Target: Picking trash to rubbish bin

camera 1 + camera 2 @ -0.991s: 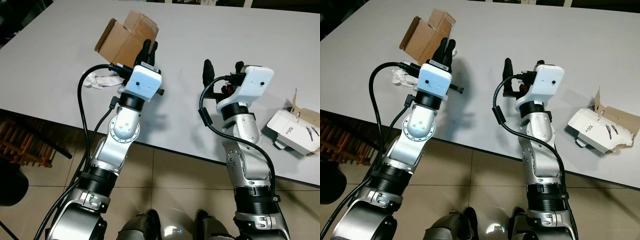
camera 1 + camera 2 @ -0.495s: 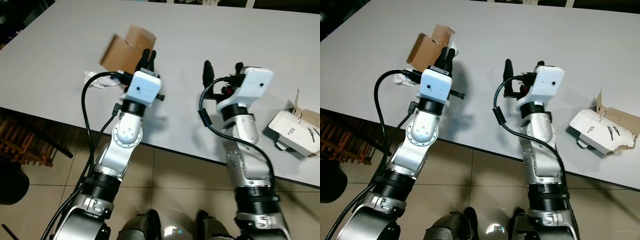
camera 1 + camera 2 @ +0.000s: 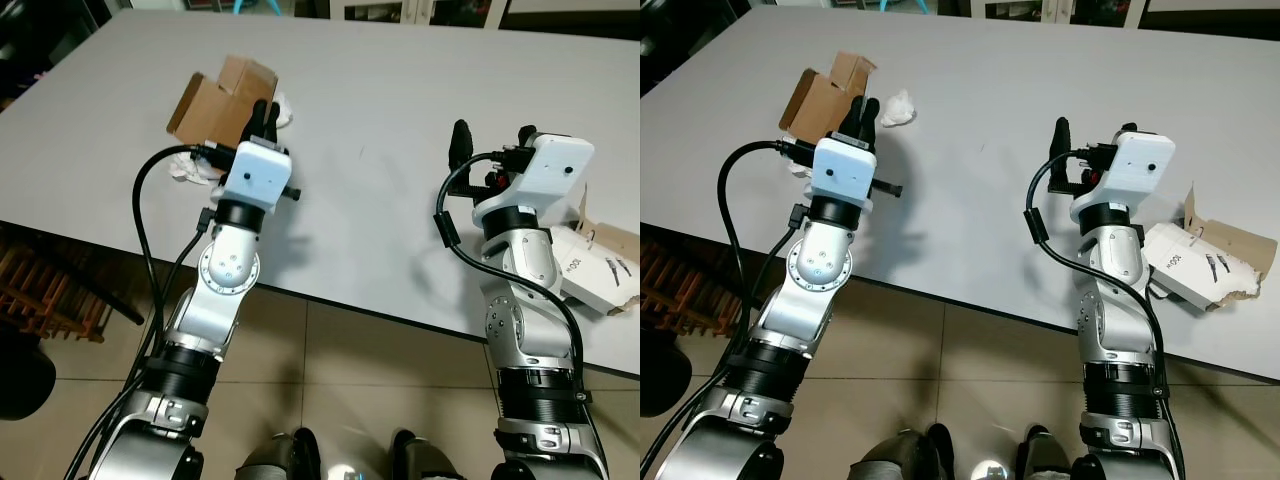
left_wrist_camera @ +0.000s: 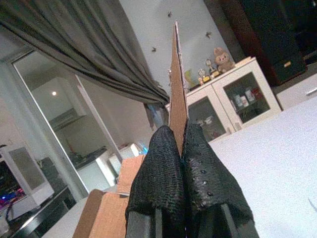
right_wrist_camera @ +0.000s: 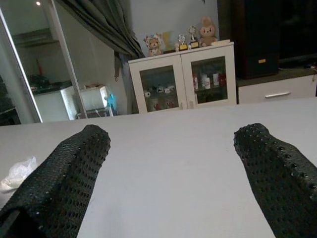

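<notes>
- Cardboard box (image 3: 212, 95), brown and open-flapped, hangs in the air at the far left; my left gripper (image 4: 181, 144) has its fingers closed on one thin flap, pinching it edge-on so I can carry it toward a bin.
- Crumpled white tissue (image 3: 898, 108) lies just beside the box, and more under the left arm's cable.
- My right gripper (image 5: 173, 163) hovers over the bare grey surface (image 3: 400, 90), fingers spread wide, holding nothing.
- A torn white carton (image 3: 1200, 265) lies at the far right, near that arm.
</notes>
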`<state>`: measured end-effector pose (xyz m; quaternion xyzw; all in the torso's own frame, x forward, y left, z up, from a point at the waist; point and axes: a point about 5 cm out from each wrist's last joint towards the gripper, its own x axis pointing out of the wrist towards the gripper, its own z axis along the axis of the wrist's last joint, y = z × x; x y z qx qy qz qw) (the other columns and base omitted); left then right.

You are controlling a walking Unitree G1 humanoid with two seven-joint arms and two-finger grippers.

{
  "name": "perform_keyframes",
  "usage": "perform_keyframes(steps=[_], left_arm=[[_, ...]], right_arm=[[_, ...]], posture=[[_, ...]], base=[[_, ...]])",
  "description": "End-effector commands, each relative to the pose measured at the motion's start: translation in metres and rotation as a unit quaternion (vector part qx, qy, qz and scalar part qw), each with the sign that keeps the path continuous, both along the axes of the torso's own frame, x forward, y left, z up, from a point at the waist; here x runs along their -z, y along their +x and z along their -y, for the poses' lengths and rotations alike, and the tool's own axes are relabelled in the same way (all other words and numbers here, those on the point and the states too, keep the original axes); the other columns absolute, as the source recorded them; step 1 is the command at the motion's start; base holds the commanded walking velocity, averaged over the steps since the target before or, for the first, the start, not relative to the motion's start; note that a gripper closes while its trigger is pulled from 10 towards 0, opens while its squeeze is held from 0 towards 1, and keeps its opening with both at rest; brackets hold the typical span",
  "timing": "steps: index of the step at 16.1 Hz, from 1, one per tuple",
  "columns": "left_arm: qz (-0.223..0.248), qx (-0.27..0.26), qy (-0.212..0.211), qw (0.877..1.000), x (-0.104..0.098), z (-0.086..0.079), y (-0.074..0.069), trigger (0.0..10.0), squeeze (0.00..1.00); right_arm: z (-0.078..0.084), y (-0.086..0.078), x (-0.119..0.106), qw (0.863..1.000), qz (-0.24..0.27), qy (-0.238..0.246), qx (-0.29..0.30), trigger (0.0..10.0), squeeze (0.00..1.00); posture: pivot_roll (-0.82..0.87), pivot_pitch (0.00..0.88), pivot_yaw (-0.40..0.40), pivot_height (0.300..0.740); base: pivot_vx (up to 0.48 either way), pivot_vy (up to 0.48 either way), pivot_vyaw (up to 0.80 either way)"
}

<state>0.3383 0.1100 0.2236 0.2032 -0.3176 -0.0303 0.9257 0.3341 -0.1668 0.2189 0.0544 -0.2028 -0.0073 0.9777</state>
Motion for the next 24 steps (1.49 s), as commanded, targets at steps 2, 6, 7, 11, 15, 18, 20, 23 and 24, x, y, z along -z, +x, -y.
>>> perform_keyframes(steps=[2,6,7,11,15,18,20,23,24], left_arm=[[0.008,-0.015,0.005,1.0,-0.002,-0.006,-0.002,10.0,0.0],[0.008,-0.015,0.004,1.0,-0.001,-0.003,-0.002,10.0,0.0],[0.007,-0.013,0.002,1.0,0.0,0.0,-0.002,10.0,0.0],[0.009,-0.01,0.001,1.0,-0.002,0.003,-0.001,10.0,0.0],[0.009,-0.011,-0.001,1.0,-0.002,0.003,-0.001,10.0,0.0],[0.009,-0.012,-0.002,1.0,-0.002,0.004,-0.001,10.0,0.0],[0.01,-0.015,-0.004,1.0,-0.003,0.003,-0.002,10.0,0.0],[0.012,-0.018,-0.004,1.0,-0.004,0.002,-0.001,10.0,0.0],[0.012,-0.02,-0.004,1.0,-0.004,0.002,-0.002,10.0,0.0]], right_arm=[[-0.004,0.001,0.0,1.0,0.005,0.005,-0.006,10.0,0.0],[-0.01,0.001,0.003,1.0,0.002,0.009,-0.015,10.0,0.0],[-0.012,0.001,0.004,1.0,0.001,0.009,-0.019,10.0,0.0],[-0.013,0.002,0.003,1.0,0.001,0.01,-0.02,10.0,0.0],[-0.015,0.002,0.006,1.0,-0.004,0.009,-0.022,10.0,0.0],[-0.016,0.004,0.007,1.0,-0.008,0.009,-0.025,10.0,0.0],[-0.018,0.005,0.006,1.0,-0.007,0.008,-0.028,10.0,0.0],[-0.021,0.006,0.006,0.999,-0.007,0.009,-0.034,10.0,0.0],[-0.022,0.006,0.006,0.999,-0.007,0.009,-0.036,10.0,0.0]], posture=[[-0.07,0.136,0.111,0.74],[-0.07,0.131,0.108,0.74],[-0.07,0.131,0.109,0.74],[-0.07,0.139,0.105,0.74],[-0.06,0.151,0.094,0.74],[-0.05,0.155,0.086,0.74],[-0.05,0.157,0.082,0.74],[-0.04,0.158,0.08,0.74],[-0.04,0.159,0.08,0.74]], base=[[0.0,0.0,0.0],[0.0,0.0,0.0],[0.0,0.0,0.0],[0.0,0.0,0.0],[0.0,0.0,0.0],[-0.161,0.0,0.0],[-0.277,0.0,0.0],[-0.292,0.0,0.0],[-0.3,0.0,0.0]])
